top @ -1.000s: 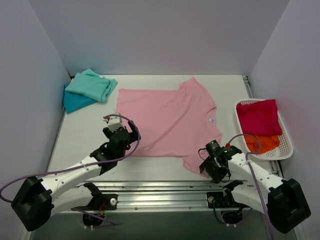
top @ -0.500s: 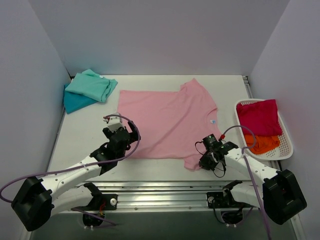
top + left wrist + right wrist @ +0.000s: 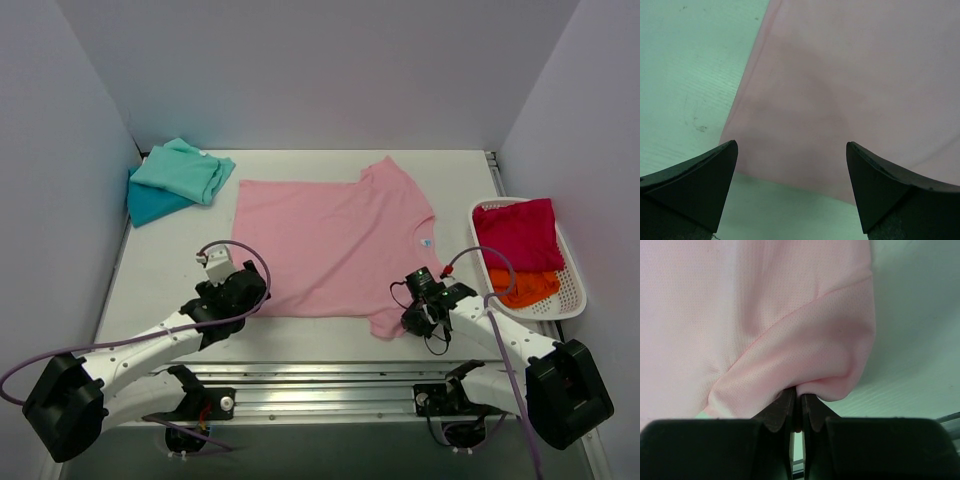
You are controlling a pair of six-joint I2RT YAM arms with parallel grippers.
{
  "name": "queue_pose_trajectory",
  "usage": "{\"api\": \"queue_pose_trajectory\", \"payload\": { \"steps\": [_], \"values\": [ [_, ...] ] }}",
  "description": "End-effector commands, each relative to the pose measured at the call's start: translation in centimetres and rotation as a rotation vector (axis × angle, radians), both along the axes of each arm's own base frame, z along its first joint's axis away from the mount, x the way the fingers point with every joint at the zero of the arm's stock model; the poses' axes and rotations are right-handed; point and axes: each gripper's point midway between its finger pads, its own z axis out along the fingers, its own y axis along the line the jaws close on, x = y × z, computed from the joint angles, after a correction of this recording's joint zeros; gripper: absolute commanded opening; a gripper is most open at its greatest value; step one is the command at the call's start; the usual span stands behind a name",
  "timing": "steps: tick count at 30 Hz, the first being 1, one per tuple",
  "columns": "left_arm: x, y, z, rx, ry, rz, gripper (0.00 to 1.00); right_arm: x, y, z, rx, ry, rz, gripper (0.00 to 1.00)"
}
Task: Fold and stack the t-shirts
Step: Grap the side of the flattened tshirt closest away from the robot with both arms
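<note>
A light pink t-shirt [image 3: 335, 245] lies spread flat in the middle of the table. My right gripper [image 3: 405, 320] is shut on the hem of its near sleeve; in the right wrist view the pink cloth [image 3: 805, 340] bunches over the closed gripper [image 3: 797, 397]. My left gripper [image 3: 255, 293] stands open at the shirt's near left corner, and in the left wrist view that gripper [image 3: 791, 145] hangs over the pink hem [image 3: 790, 165] with nothing between its fingers. A mint green t-shirt [image 3: 185, 170] lies folded on a teal blue one [image 3: 150, 205] at the far left.
A white lattice basket [image 3: 575, 290] at the right edge holds a crimson red t-shirt [image 3: 518, 235] and an orange one [image 3: 525, 288]. White walls close in the table on three sides. A metal rail [image 3: 320, 380] runs along the near edge between the arm bases.
My right gripper has moved away from the table's near edge at the near sleeve and closed on its hem. My left gripper has dipped toward the shirt's near left corner, still open.
</note>
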Motion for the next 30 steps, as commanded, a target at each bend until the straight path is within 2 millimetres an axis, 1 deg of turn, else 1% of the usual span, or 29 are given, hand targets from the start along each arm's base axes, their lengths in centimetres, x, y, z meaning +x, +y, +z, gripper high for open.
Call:
{"api": "queue_pose_trajectory", "payload": {
  "steps": [1, 4, 7, 10, 11, 13, 14, 18, 19, 24, 27, 29, 30],
  "values": [
    [-2.0, 0.6, -1.3, -0.043, 0.079, 0.053, 0.99, 0.8, -1.3, 0.8, -0.068, -0.023, -0.008, 0.00],
    [-2.7, 1.2, -2.5, -0.059, 0.094, 0.084, 0.99, 1.1, -1.1, 0.5, -0.063, -0.028, 0.000, 0.00],
    [-3.1, 1.6, -3.1, -0.088, 0.092, 0.108, 0.99, 1.2, -1.0, 0.2, -0.060, -0.022, 0.016, 0.00],
    [-3.2, 1.4, -3.3, -0.131, 0.082, 0.120, 1.00, 1.5, -1.1, 0.3, -0.066, -0.028, 0.024, 0.00],
    [-3.3, 1.5, -3.6, -0.134, 0.081, 0.126, 0.93, 1.6, -1.2, 0.4, -0.067, -0.031, 0.020, 0.00],
    [-3.2, 1.4, -4.1, -0.142, 0.080, 0.134, 0.91, 1.9, -1.4, 0.6, -0.071, -0.043, 0.016, 0.00],
    [-3.3, 1.4, -4.4, -0.141, 0.088, 0.134, 0.86, 2.0, -1.5, 0.7, -0.071, -0.046, 0.016, 0.00],
    [-2.9, 0.6, -5.2, -0.145, 0.109, 0.126, 0.73, 2.2, -1.7, 0.7, -0.075, -0.045, 0.015, 0.00],
    [-2.9, 0.5, -5.7, -0.134, 0.121, 0.127, 0.71, 2.2, -1.7, 0.8, -0.074, -0.046, 0.017, 0.00],
    [-2.7, 0.4, -6.5, -0.112, 0.132, 0.142, 0.56, 2.4, -2.0, 0.9, -0.083, -0.047, 0.008, 0.00],
    [-2.6, 0.2, -6.7, -0.106, 0.129, 0.138, 0.38, 2.4, -2.4, 1.2, -0.094, -0.050, 0.002, 0.00],
    [-2.6, 0.5, -6.5, -0.092, 0.130, 0.145, 0.22, 2.4, -2.8, 1.6, -0.107, -0.053, -0.010, 0.00],
    [-2.5, 0.7, -6.2, -0.081, 0.123, 0.154, 0.17, 2.6, -2.9, 1.9, -0.109, -0.062, -0.015, 0.00]
  ]
}}
